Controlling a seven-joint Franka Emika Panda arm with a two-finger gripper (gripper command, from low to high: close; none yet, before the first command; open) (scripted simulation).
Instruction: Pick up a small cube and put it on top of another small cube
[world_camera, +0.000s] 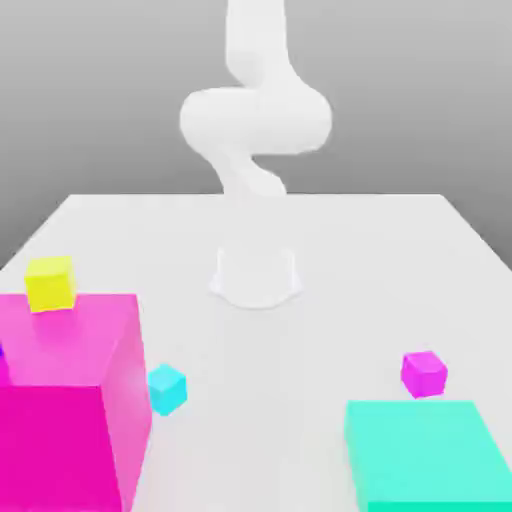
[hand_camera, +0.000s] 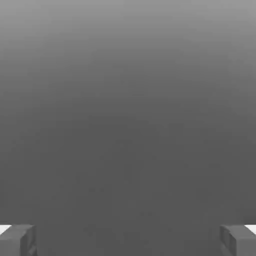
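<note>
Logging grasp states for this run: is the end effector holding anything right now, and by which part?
Nothing is held. The end effector is open with nothing between its fingers; the small cube sits on the table.

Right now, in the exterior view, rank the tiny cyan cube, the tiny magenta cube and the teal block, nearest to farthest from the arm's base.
1. tiny cyan cube, exterior view's left.
2. tiny magenta cube, exterior view's right.
3. teal block, front right corner, beyond the magenta one: farthest from the arm's base.
</note>
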